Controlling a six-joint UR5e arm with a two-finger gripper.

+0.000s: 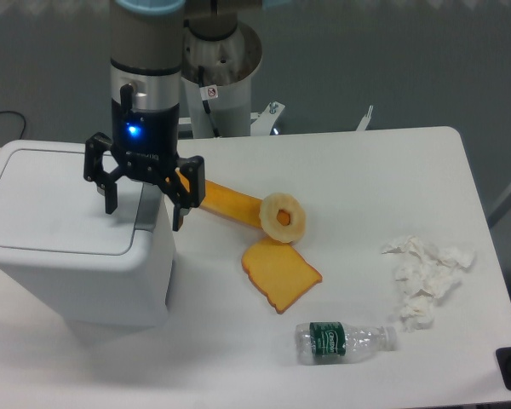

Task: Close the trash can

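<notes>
Trash can (72, 247): far left of the table (358, 170); everything else lies to its right. Its lid (60, 200) looks flat on the body, with no dark gap showing along the visible edges.

Gripper (143, 189): at the can's back right corner, directly over the lid's right end. Fingers spread wide and pointing down, nothing between them. The left finger tip (111, 204) sits at the lid surface; whether it presses on it or hangs just above cannot be told. The right finger tip (177, 223) hangs just past the can's right edge.

Step in hand: seating the lid, probably nearly done. To do it well, push straight down, light and even, near the lid's right end, so the can does not tip or slide; lift straight up afterwards so the fingers do not catch the lid's rim.

Orange strip (215, 198): just right of the can, behind the right finger.

Ring-shaped piece (283, 216): further right, resting on the strip's end.

Toast slice (280, 273): right of the can, below the ring.

Plastic bottle (345, 339): lying on its side, well right of the can, near the front edge.

Crumpled tissue (426, 277): farthest right of the can.
</notes>
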